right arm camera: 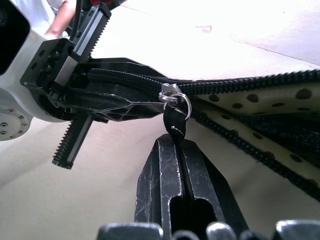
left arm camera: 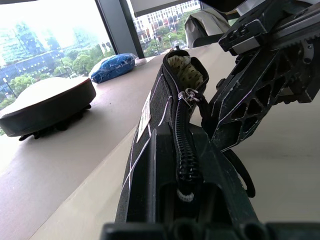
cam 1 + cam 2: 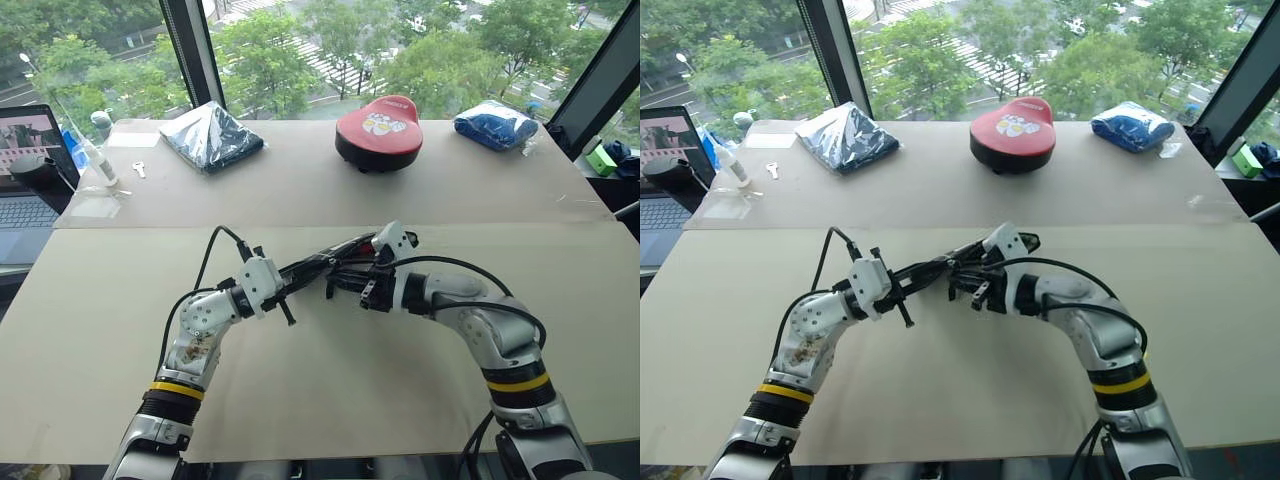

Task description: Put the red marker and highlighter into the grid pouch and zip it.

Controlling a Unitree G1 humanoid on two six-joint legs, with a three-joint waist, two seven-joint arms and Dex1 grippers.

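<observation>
At mid-frame the left gripper (image 1: 107,100) clamps the grid pouch (image 2: 150,165) end while the right gripper (image 1: 177,150), closed on the zipper pull strap (image 1: 175,125), should draw it steadily along the teeth, contents probably inside.

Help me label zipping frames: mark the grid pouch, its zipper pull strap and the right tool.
grid pouch (image 2: 145,150), left wrist view, gridded side panel.
zipper pull strap (image 1: 175,125), right wrist view, strap below the slider.
right tool (image 1: 181,150), right wrist view, between its fingertips.

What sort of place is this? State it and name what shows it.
Probably an office or lab on an upper floor. A large window looks down on treetops and a street, an open laptop sits at the edge, and a long tan table holds wrapped bundles.
</observation>
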